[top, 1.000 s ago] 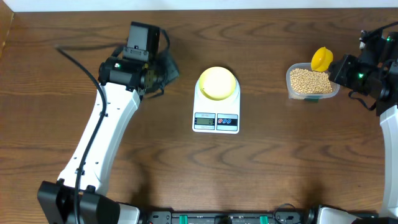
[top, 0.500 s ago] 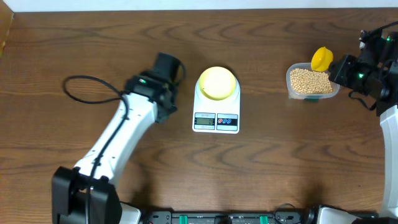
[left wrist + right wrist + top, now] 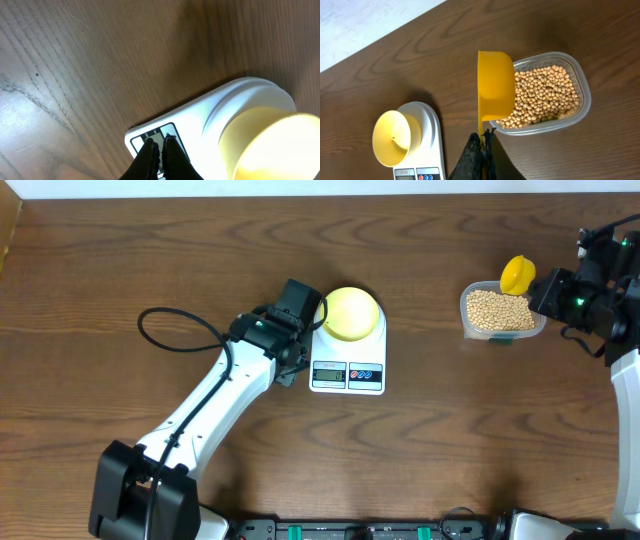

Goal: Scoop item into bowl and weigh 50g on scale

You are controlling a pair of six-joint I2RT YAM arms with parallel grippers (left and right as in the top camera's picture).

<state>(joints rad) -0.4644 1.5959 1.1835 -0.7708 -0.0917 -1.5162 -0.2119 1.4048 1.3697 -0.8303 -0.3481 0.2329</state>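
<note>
The white scale [image 3: 347, 365] sits mid-table with the pale yellow bowl [image 3: 349, 313] on it; the bowl [image 3: 394, 138] looks empty. My left gripper [image 3: 292, 367] is shut on nothing at the scale's left front corner. In the left wrist view its tips [image 3: 160, 142] hang over the grey display [image 3: 172, 131]. The tan beans [image 3: 497, 310] fill a clear container [image 3: 583, 107] at the right. My right gripper [image 3: 483, 135] is shut on the handle of a yellow scoop [image 3: 495, 85]. The scoop [image 3: 517, 274] hangs over the container's far edge.
The left arm's black cable [image 3: 175, 330] loops over the table left of the scale. The table's far edge [image 3: 300, 194] meets a white surface. Bare wood lies between the scale and the container.
My left arm has come down and toward me to the scale's left side, staying shut. The right arm and scoop have not moved.
</note>
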